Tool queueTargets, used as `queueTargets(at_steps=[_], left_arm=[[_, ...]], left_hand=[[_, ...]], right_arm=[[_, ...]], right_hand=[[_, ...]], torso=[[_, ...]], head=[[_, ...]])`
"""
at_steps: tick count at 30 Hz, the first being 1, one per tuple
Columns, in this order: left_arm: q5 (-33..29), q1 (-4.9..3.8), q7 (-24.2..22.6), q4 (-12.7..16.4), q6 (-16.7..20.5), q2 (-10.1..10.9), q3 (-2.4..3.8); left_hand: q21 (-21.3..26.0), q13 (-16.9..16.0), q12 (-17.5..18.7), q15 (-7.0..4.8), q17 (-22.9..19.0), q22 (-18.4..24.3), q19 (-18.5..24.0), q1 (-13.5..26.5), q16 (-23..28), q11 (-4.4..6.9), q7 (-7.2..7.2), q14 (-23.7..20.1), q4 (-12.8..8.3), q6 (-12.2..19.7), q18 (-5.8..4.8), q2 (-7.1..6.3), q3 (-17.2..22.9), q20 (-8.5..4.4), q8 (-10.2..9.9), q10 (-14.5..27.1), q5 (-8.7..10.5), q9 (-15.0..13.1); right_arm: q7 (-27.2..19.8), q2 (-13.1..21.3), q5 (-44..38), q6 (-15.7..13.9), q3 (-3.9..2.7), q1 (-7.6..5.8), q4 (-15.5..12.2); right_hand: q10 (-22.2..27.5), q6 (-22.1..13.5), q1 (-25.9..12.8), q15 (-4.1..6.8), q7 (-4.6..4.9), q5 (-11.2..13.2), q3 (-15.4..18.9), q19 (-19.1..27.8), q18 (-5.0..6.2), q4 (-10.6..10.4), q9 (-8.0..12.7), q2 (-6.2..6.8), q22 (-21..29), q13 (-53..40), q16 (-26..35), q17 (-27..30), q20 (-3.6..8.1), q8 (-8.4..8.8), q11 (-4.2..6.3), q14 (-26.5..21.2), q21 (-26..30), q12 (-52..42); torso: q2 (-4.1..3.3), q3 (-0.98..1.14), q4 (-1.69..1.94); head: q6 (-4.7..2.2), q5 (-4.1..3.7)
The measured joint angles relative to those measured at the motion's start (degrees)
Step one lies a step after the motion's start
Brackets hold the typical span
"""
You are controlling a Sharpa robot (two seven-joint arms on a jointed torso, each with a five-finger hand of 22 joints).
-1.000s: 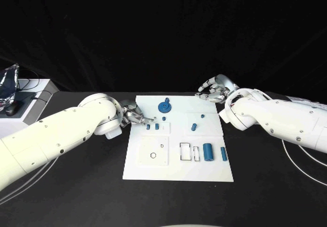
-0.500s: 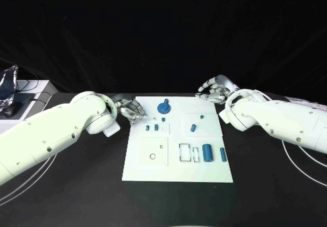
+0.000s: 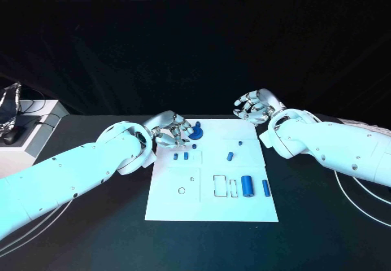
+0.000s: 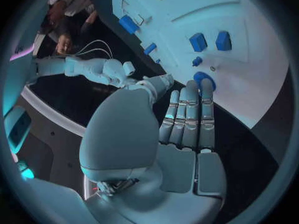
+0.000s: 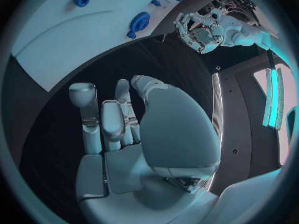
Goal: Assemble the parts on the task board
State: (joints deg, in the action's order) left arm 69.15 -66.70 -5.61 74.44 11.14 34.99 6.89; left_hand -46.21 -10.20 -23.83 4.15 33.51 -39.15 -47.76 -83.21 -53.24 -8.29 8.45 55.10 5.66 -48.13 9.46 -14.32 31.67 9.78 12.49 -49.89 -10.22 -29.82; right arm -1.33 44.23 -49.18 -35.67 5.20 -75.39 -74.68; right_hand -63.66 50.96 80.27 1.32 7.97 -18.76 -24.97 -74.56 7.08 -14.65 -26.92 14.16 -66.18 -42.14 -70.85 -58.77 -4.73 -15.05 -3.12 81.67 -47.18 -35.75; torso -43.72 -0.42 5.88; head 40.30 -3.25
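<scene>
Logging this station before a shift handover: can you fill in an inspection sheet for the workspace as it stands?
Surface: black table, bare around the board.
Job's things: white task board at centre; blue round part at its far edge, two small blue blocks near the left hand, a short peg mid-board, two blue cylinders by the rectangular slots.
Clutter: nothing seen on the table.
Hands: left hand over the board's far left corner, holding nothing; right hand off the board's far right corner, holding nothing.
Cables: white cable looping on the table at right.
Surroundings: white box at left with dark gear on it.
</scene>
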Motion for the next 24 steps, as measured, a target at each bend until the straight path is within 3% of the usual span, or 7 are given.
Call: queueTargets(at_steps=[6,11,15,17,19,21,24], left_arm=[[7.43,0.02,-2.12,-2.06,1.70,-2.43,-0.58],[12.77,0.01,-1.93,-3.96,1.70,-4.54,-0.77],[16.06,-0.01,-1.12,-5.36,1.22,-5.83,-0.86],[17.47,-0.01,-0.53,-5.91,0.82,-6.41,-0.91],[18.53,-0.02,0.06,-6.29,0.41,-6.82,-0.95],[19.58,-0.02,0.77,-6.61,-0.06,-7.16,-0.97],[20.74,-0.04,1.82,-7.03,-0.65,-7.50,-0.98]], left_hand=[[-2.33,2.19,1.00,-0.34,1.40,-1.52,-2.14,0.83,-6.06,0.44,-0.05,2.04,-0.21,-1.18,0.46,0.05,-0.21,-0.42,-0.46,-1.48,0.00,2.29],[-7.53,4.02,2.00,-0.76,6.16,-4.77,-5.82,1.72,-17.35,0.93,-0.25,8.30,-0.20,-2.98,0.45,-0.84,-0.20,-0.90,-0.66,-2.97,0.00,4.29],[-15.36,4.95,2.71,-1.12,13.63,-13.13,-12.77,2.20,-23.54,1.33,-0.60,14.81,0.04,-4.18,0.20,-1.13,0.54,-1.19,-0.87,-4.47,0.00,5.21],[-19.64,5.38,3.22,-1.40,18.30,-17.92,-16.98,2.52,-26.14,1.48,-0.60,18.59,-0.05,-4.58,-1.18,-1.19,1.07,-1.47,-0.87,-5.53,0.00,5.52],[-22.69,5.71,3.89,-1.66,22.02,-21.43,-20.14,2.86,-27.79,1.76,-0.94,21.42,-0.04,-4.93,-1.55,-1.52,1.07,-1.73,-0.87,-6.06,0.00,5.74],[-25.09,5.91,4.26,-1.89,24.86,-24.20,-22.71,2.99,-28.93,1.95,-0.85,23.60,-0.04,-5.05,-2.40,-1.42,1.07,-2.01,-0.87,-6.50,0.00,5.88],[-27.41,6.05,4.95,-2.36,26.91,-26.99,-25.48,3.55,-29.43,2.15,-0.97,25.44,-0.04,-5.34,-2.44,-1.61,1.07,-2.32,-0.87,-7.08,0.00,5.96]], right_arm=[[-2.29,-0.33,1.12,-0.58,0.00,0.00,0.28],[-3.38,-0.57,1.50,-0.93,0.01,0.00,0.32],[-3.85,-0.70,1.58,-1.09,0.01,0.01,0.31],[-3.99,-0.72,1.58,-1.15,0.01,0.01,0.30],[-4.08,-0.74,1.58,-1.20,0.01,0.01,0.29],[-4.16,-0.76,1.58,-1.25,0.01,0.01,0.27],[-4.19,-0.79,1.58,-1.31,0.01,0.01,0.26]], right_hand=[[-0.04,0.00,-0.35,0.00,-0.01,0.00,-0.92,0.00,0.00,0.61,-0.23,0.35,0.81,2.13,0.84,0.48,0.00,0.12,0.12,0.00,1.20,1.84],[-0.03,0.00,-0.45,0.00,-0.01,0.00,-1.45,-0.23,0.00,0.83,-0.40,0.45,0.92,3.46,1.06,0.41,0.23,0.23,0.13,0.00,1.20,3.07],[-0.03,0.09,-0.57,0.00,0.09,0.00,-1.45,-0.25,0.00,0.83,-0.42,0.57,0.93,3.82,1.15,0.41,0.20,0.23,0.13,0.00,1.20,3.19],[-0.03,0.19,-0.57,0.00,0.13,0.00,-1.45,-0.45,0.00,0.83,-0.46,0.56,0.94,3.97,1.28,0.41,0.01,0.23,0.13,0.00,1.20,3.45],[-0.07,0.25,-0.57,0.00,0.18,0.00,-1.62,-0.45,0.00,0.99,-0.46,0.56,1.02,4.18,1.28,0.47,0.01,0.44,0.09,0.00,1.51,3.65],[-0.20,0.25,-0.57,0.00,0.18,0.00,-1.62,-0.45,0.00,0.99,-0.46,0.56,1.02,4.26,1.28,0.51,0.01,0.45,-0.04,0.00,1.51,3.73],[-0.21,0.26,-0.80,0.00,0.19,0.00,-1.62,-0.45,0.00,0.99,-0.53,0.80,1.02,4.47,1.28,0.51,0.01,0.45,-0.05,0.00,1.51,3.73]], torso=[[-0.06,0.01,-0.05],[-0.11,0.11,-0.07],[-0.16,0.11,-0.13],[-0.18,0.14,-0.16],[-0.20,0.15,-0.19],[-0.22,0.18,-0.20],[-0.22,0.17,-0.20]], head=[[-0.15,0.00],[-0.18,-0.05],[-0.13,-0.12],[-0.09,-0.12],[-0.07,-0.14],[-0.03,-0.14],[0.14,-0.14]])
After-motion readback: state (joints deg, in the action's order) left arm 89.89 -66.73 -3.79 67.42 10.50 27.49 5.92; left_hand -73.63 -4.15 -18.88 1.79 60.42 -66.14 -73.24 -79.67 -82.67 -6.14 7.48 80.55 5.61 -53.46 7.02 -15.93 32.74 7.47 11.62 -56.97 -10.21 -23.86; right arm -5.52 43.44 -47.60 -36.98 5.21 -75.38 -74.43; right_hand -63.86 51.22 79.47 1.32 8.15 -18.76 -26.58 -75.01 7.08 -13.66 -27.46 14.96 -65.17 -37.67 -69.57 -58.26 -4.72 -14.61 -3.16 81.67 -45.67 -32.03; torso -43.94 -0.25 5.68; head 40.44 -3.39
